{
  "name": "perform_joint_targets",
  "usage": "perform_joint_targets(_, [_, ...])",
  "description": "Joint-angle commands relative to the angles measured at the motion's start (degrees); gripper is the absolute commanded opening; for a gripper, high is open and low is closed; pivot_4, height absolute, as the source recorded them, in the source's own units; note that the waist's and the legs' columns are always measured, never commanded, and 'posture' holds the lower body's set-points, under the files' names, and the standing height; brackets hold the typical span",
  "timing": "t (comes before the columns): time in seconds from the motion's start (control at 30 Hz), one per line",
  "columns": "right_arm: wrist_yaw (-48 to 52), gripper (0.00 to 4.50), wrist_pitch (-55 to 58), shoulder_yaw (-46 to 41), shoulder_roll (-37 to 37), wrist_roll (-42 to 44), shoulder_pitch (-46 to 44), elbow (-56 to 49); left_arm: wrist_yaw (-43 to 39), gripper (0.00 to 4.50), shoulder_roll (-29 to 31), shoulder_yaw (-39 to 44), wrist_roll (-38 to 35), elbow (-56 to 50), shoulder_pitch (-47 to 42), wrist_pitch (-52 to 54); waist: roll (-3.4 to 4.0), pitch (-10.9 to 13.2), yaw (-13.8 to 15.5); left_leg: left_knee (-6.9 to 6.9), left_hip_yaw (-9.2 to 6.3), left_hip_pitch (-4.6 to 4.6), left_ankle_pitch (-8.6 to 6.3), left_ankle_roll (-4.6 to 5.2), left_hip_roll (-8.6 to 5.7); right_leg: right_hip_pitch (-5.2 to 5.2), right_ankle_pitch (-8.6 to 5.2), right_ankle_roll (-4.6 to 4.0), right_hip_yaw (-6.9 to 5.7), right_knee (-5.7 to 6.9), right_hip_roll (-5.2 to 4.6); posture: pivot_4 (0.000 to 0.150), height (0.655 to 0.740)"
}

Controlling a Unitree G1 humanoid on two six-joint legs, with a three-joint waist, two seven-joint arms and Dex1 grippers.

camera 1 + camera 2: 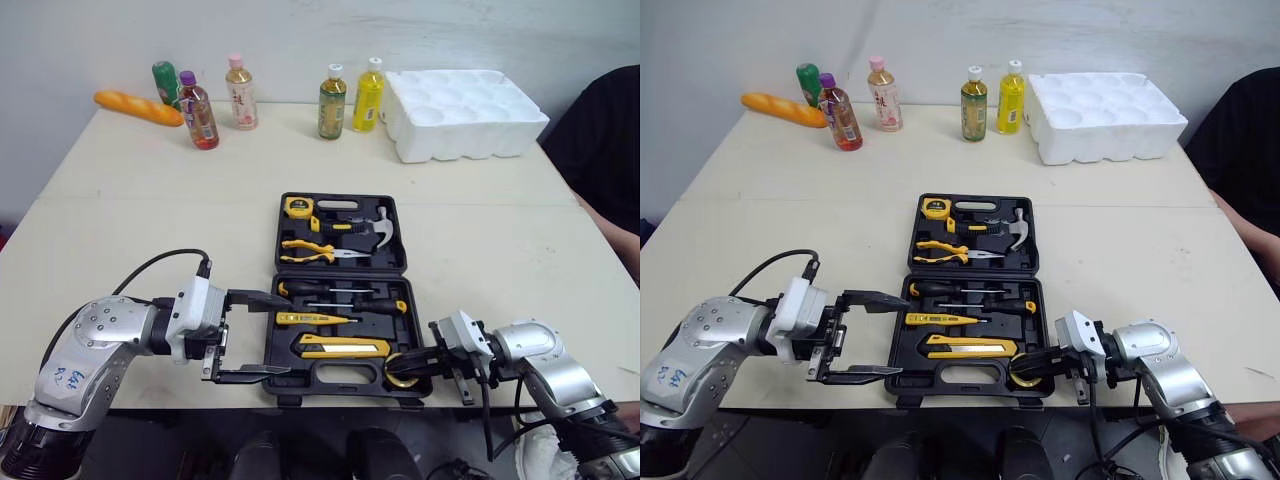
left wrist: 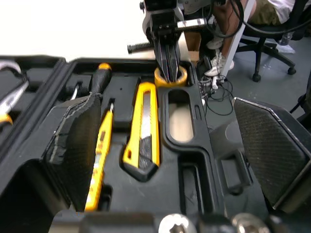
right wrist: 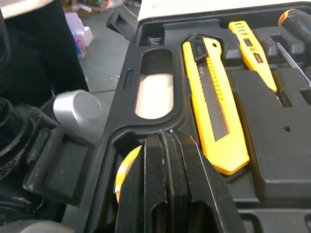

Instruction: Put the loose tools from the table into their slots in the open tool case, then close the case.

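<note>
Below, my black tool case (image 1: 340,272) lies open, yellow-handled tools slotted. My right end effector (image 1: 400,362) sits shut over a yellow tape roll (image 2: 182,77), largely hidden beneath it. My left end effector (image 1: 288,335) gapes wide, empty.

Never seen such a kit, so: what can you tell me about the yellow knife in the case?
The yellow knife is a sliding-blade cutter: a long, plastic-looking yellow body with a grey strip along its middle. It lies flat in its moulded slot in the near half of the open tool case, between the yellow tester and the handle cut-out. Only the case touches it.
</note>
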Motion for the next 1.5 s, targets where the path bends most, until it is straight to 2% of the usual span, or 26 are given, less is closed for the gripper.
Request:
perform_joint_targets(0.03, [-0.35, 0.04, 0.69, 0.77, -0.34, -4.23, 1.44, 6.34, 0.32, 4.50, 0.39, 1.29, -0.31, -1.67, 0.21, -0.26, -0.02, -0.01, 0.08, 0.00, 0.00, 0.00, 0.00, 0.00, 0.00, 0.00, 0.01, 0.00, 0.00, -0.02, -0.02, 0.150, 0.7400])
perform_joint_targets(0.17, [-0.60, 0.04, 1.45, 0.09, 0.45, -2.02, 1.28, 1.13, 0.65, 4.50, 0.38, 1.44, -0.18, -1.53, 0.29, -0.44, 0.05, 0.03, 0.07, 0.00, -0.01, -0.05, -0.02, -0.01, 0.00, -0.05, 0.00, -0.02, -0.01, -0.02, -0.04, 0.150, 0.7400])
perform_joint_targets(0.3, [-3.53, 0.04, 8.40, -2.84, -0.67, 2.89, 1.20, -8.43, 2.06, 4.50, 0.11, 2.59, 0.10, -0.68, 0.27, -0.79, 0.48, 0.31, -0.01, -0.02, 0.00, -0.22, -0.03, -0.04, 0.01, -0.24, -0.01, -0.05, -0.01, -0.01, -0.04, 0.150, 0.7400])
perform_joint_targets(0.4, [-8.38, 0.04, 19.04, -7.30, -5.36, 5.55, 0.19, -14.51, 7.94, 4.50, -1.27, 3.39, 6.40, 4.13, -1.52, -4.23, 1.34, 0.90, 0.07, -0.02, 0.04, -0.35, 0.02, 0.04, 0.00, -0.39, -0.02, -0.06, -0.02, 0.04, -0.08, 0.150, 0.7400])
perform_joint_targets(0.43, [-9.92, 0.04, 20.91, -8.85, -5.82, 6.43, -0.23, -15.04, 9.56, 4.50, -1.85, 3.49, 7.85, 5.34, -2.07, -4.98, 1.40, 0.94, 0.12, -0.01, 0.05, -0.36, 0.17, 0.32, -0.05, -0.42, -0.01, -0.05, -0.02, 0.09, -0.14, 0.150, 0.7400])
perform_joint_targets(0.57, [-16.42, 0.04, 24.58, -14.93, -5.35, 7.90, -2.36, -14.92, 15.32, 4.50, -4.90, 5.08, 8.53, 8.10, -4.19, -3.67, 1.30, 0.99, 0.15, -0.08, 0.08, -0.46, 0.22, 0.37, -0.05, -0.60, -0.02, -0.07, -0.06, 0.17, -0.12, 0.150, 0.7400])
perform_joint_targets(0.67, [-20.50, 0.00, 24.78, -17.95, -4.64, 6.73, -3.46, -12.70, 19.23, 3.77, -6.09, 6.00, 9.06, 10.09, -5.19, -1.41, 1.27, 1.01, 0.16, -0.08, 0.12, -0.64, 0.23, 0.40, -0.07, -0.76, -0.01, -0.05, -0.04, 0.19, -0.13, 0.150, 0.7400])
perform_joint_targets(0.73, [-21.65, 0.00, 23.93, -18.01, -4.68, 4.74, -3.84, -10.63, 20.99, 3.00, -6.36, 5.97, 9.97, 11.48, -5.78, -0.45, 1.25, 1.01, 0.17, -0.08, 0.19, -0.85, 0.26, 0.43, -0.12, -0.99, 0.00, -0.03, -0.04, 0.25, -0.09, 0.150, 0.7400])
perform_joint_targets(0.77, [-22.82, 0.00, 22.40, -17.52, -4.95, 2.16, -4.16, -8.31, 22.60, 2.45, -6.68, 5.69, 10.99, 13.26, -6.47, 0.42, 1.25, 1.01, 0.16, -0.05, 0.21, -0.96, 0.31, 0.46, -0.13, -1.11, 0.00, -0.03, -0.04, 0.29, -0.07, 0.150, 0.7400])
perform_joint_targets(0.87, [-27.36, 0.00, 19.94, -16.84, -3.81, -2.85, -5.59, -1.83, 27.10, 1.20, -8.51, 4.20, 14.12, 18.57, -8.63, 2.37, 1.24, 1.02, 0.16, 0.06, 0.24, -1.12, 0.45, 0.54, -0.18, -1.23, 0.04, 0.05, -0.03, 0.33, -0.02, 0.150, 0.7400])
perform_joint_targets(0.93, [-29.16, 0.00, 19.24, -15.74, -2.98, -5.47, -6.20, 0.97, 27.86, 0.13, -9.35, 2.91, 14.99, 20.27, -9.50, 4.14, 1.23, 1.02, 0.11, 0.07, 0.25, -1.13, 0.48, 0.58, -0.24, -1.23, 0.07, 0.10, 0.00, 0.34, -0.02, 0.150, 0.7400])
perform_joint_targets(1.2, [-31.37, 0.00, 16.71, -12.70, 0.97, -10.08, -8.55, 4.64, 27.02, 0.05, -11.96, -0.68, 16.56, 22.78, -11.29, 5.08, 1.18, 1.01, -0.17, 0.09, 0.26, -1.18, 0.51, 0.54, -0.19, -1.27, 0.08, 0.12, 0.03, 0.37, 0.05, 0.150, 0.7400])
perform_joint_targets(1.4, [-31.66, 0.00, 18.44, -8.97, 5.99, -11.81, -14.22, 6.49, 28.06, 0.05, -14.45, -4.42, 18.24, 22.52, -13.97, 8.25, 1.17, 1.01, -0.11, 0.09, 0.26, -1.16, 0.57, 0.43, -0.11, -1.28, 0.08, 0.12, 0.06, 0.39, 0.13, 0.150, 0.7400])
perform_joint_targets(1.5, [-30.51, 0.00, 18.56, -7.95, 6.49, -12.26, -15.85, 6.60, 29.69, 0.05, -15.99, -3.55, 18.12, 22.45, -14.12, 7.82, 1.17, 1.01, -0.12, 0.07, 0.26, -1.18, 0.57, 0.43, -0.11, -1.28, 0.08, 0.12, 0.05, 0.50, 0.16, 0.150, 0.7400])
